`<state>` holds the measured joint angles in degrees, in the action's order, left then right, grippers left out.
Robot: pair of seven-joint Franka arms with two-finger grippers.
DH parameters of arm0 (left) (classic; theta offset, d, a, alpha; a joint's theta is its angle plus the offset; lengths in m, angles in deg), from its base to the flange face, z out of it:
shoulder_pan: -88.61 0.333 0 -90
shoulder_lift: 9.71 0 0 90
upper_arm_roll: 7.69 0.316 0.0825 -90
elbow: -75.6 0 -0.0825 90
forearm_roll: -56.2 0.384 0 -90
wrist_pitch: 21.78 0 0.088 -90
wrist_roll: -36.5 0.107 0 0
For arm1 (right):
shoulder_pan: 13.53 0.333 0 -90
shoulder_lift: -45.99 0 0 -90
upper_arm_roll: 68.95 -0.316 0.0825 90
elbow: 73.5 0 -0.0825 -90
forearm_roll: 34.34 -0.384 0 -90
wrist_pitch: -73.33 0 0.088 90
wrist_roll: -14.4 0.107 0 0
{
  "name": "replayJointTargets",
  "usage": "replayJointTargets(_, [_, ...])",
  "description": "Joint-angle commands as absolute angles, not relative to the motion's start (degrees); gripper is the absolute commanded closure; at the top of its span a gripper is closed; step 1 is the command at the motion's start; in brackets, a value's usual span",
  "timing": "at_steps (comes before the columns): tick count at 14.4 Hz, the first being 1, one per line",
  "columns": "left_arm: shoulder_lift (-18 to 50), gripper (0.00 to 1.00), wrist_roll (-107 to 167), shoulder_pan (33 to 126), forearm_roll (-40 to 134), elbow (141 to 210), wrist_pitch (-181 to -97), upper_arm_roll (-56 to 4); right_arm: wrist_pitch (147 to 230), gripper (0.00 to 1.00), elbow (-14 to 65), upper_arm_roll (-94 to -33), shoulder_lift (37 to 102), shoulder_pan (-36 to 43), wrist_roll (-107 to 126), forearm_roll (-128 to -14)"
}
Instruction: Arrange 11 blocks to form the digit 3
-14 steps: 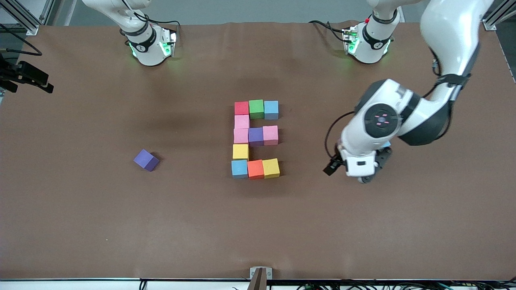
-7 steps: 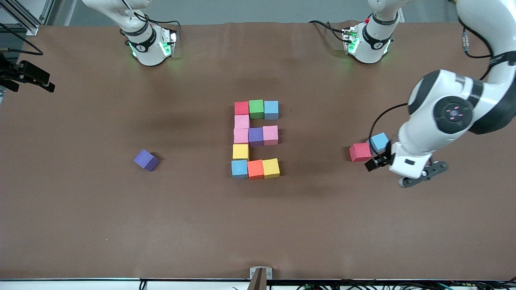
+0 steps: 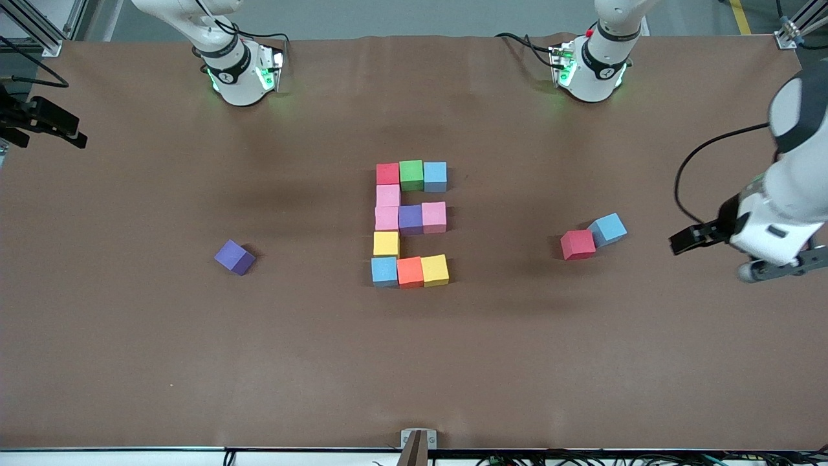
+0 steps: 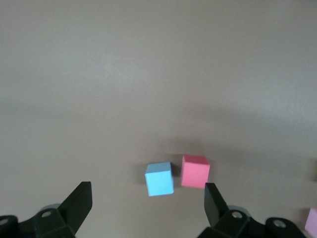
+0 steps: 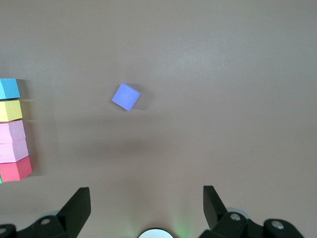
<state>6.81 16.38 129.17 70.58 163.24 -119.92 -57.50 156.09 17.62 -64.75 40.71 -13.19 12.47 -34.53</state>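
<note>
Eleven blocks form the digit 3 [image 3: 411, 220] at the table's middle: three bars of three joined by a pink block [image 3: 388, 195] and a yellow block [image 3: 386, 243]. My left gripper [image 3: 776, 260] hangs open and empty over the table at the left arm's end. In its wrist view the left gripper [image 4: 147, 186] looks down on a loose blue block [image 4: 159, 178] and a loose red block [image 4: 195, 171]. The right gripper [image 5: 146, 189] is open and empty, up near its own base and at the edge of the front view.
The loose red block [image 3: 577, 244] and loose blue block [image 3: 607, 229] touch at a corner, between the figure and the left arm's end. A loose purple block [image 3: 234, 257] lies toward the right arm's end, also the purple block [image 5: 126, 96] in the right wrist view.
The left arm has swung away from above the loose red and blue blocks toward its end of the table, uncovering them. Its gripper stayed open. The right arm has not moved.
</note>
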Motion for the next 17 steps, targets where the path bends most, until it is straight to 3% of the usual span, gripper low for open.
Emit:
replayJointTargets(1, [0.9,0.00,25.7,133.9,64.3,162.9,-114.9,-57.8,156.6,0.00,18.8,-64.9,39.2,-13.2,11.9,-34.9])
replayJointTargets(5, [-5.0,0.00,36.2,133.9,58.1,161.3,-109.9,-51.6,155.6,0.00,18.9,-65.1,39.0,-13.1,11.9,-34.9])
replayJointTargets(11, [-8.2,0.00,37.3,102.9,57.1,161.3,-109.8,-19.5,154.5,0.00,18.9,-65.0,38.8,-13.1,11.9,-34.9])
replayJointTargets(13, [-8.5,0.00,37.3,96.1,57.1,161.2,-109.8,-12.4,154.6,0.00,18.8,-64.9,38.8,-13.3,11.9,-34.9])
replayJointTargets(17, [-8.6,0.00,38.0,87.5,56.6,161.3,-109.8,-3.8,155.0,0.00,18.8,-64.9,38.8,-13.2,11.9,-34.9])
